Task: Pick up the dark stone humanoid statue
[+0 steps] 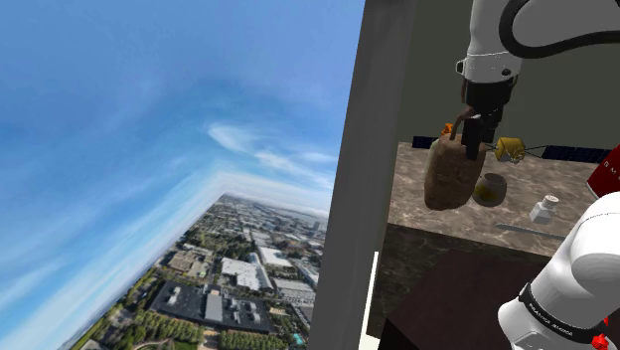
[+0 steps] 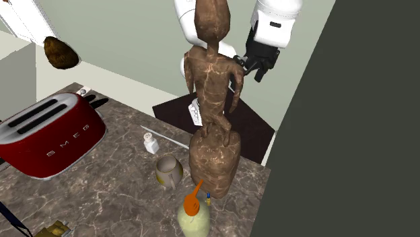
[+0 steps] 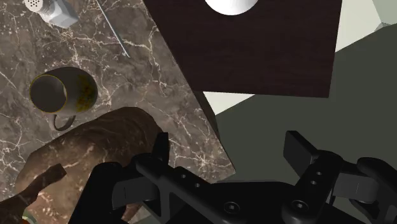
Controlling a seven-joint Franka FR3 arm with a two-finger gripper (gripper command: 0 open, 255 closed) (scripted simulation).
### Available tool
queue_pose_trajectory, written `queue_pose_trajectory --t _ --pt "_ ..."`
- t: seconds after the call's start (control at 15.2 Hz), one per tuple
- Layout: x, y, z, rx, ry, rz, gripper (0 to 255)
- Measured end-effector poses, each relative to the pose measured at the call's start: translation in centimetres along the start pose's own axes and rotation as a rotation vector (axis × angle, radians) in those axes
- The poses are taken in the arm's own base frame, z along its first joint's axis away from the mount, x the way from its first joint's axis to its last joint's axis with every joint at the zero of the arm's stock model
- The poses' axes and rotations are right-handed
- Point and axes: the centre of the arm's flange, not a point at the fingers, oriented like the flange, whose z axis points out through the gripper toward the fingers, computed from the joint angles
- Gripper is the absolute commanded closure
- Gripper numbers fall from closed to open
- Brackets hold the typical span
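The humanoid statue (image 2: 212, 87) is brown veined stone and stands upright on a block base near the edge of the marble counter (image 2: 114, 195). In the shoulder view the statue (image 1: 450, 179) shows just below the black gripper (image 1: 474, 137). In the second exterior view the gripper (image 2: 254, 66) hangs beside the statue's shoulder, on the side away from the counter. Through the wrist camera the fingers stand apart and open, and the statue (image 3: 95, 156) lies outside one finger (image 3: 159, 149). Between the fingers of the gripper (image 3: 229, 153) I see only counter edge and dark floor.
A yellowish mug (image 2: 168, 170) and a bottle with an orange top (image 2: 194, 212) stand close to the statue's base. A salt shaker (image 2: 151, 143), a thin rod (image 2: 165, 137) and a red toaster (image 2: 47, 134) sit farther along. A grey wall (image 1: 358, 199) borders the counter.
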Motion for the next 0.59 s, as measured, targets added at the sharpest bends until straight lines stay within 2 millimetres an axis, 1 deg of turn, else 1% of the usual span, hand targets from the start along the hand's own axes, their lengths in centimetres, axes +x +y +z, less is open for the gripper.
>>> queue_pose_trajectory --t 0.07,0.13,0.33,0.46,0.59 --pt "0.0 0.0 0.0 0.000 0.000 0.000 0" --pt "0.2 0.4 -0.5 -0.002 -0.002 -0.010 0" --pt "0.7 2.2 -2.9 -0.013 -0.014 -0.067 0" --pt "1.4 4.5 -4.3 -0.022 -0.024 -0.108 0" --pt "2.2 5.9 -6.3 -0.032 -0.034 -0.153 0"
